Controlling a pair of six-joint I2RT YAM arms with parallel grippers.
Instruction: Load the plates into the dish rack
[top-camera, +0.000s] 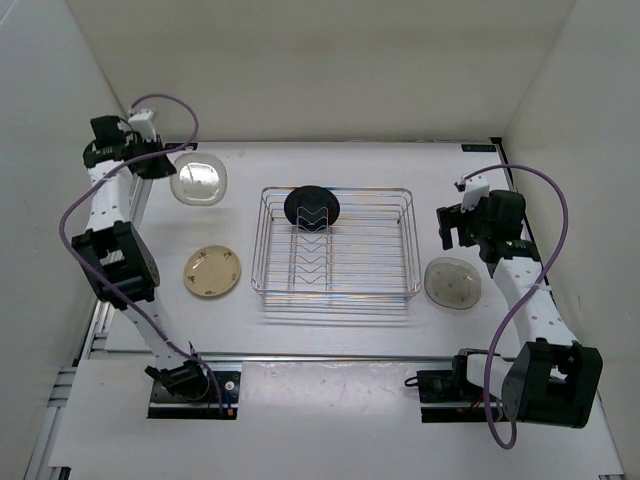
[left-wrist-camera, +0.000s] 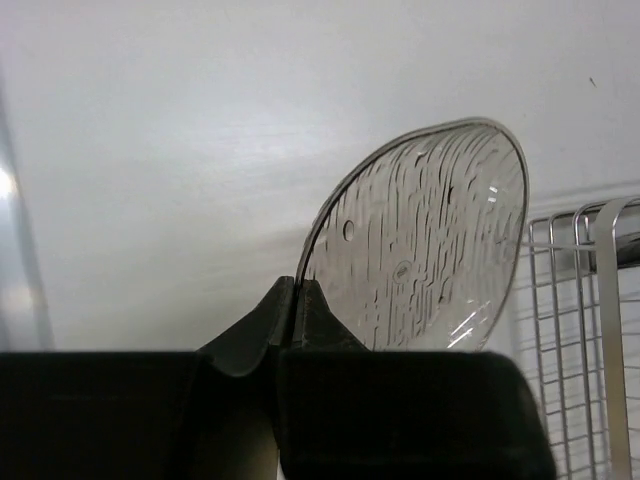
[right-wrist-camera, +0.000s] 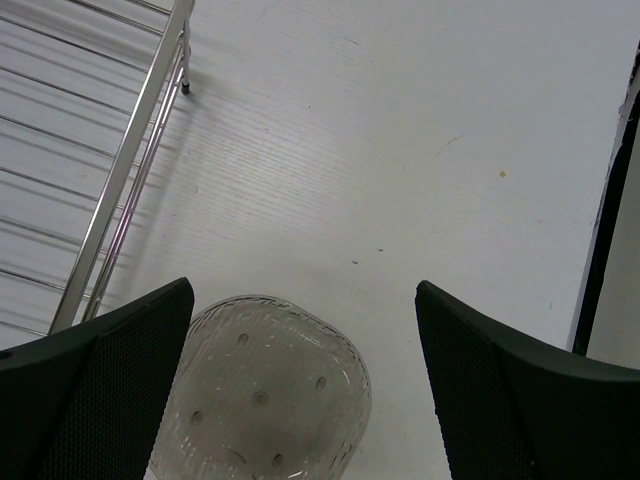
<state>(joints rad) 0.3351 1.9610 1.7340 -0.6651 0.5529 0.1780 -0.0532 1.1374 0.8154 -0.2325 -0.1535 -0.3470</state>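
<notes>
The silver wire dish rack stands mid-table, with the black plate upright in its zigzag dividers at the far end. My left gripper is shut on the rim of a clear plate, held off the table at the far left; in the left wrist view the plate stands on edge above the pinched fingertips. The cream-tan plate lies flat left of the rack. My right gripper is open and empty above the other clear plate, which lies flat right of the rack.
White walls close in the table on the left, back and right. The rack's right rim runs close to the left of the right gripper. A black rail edges the table on the right.
</notes>
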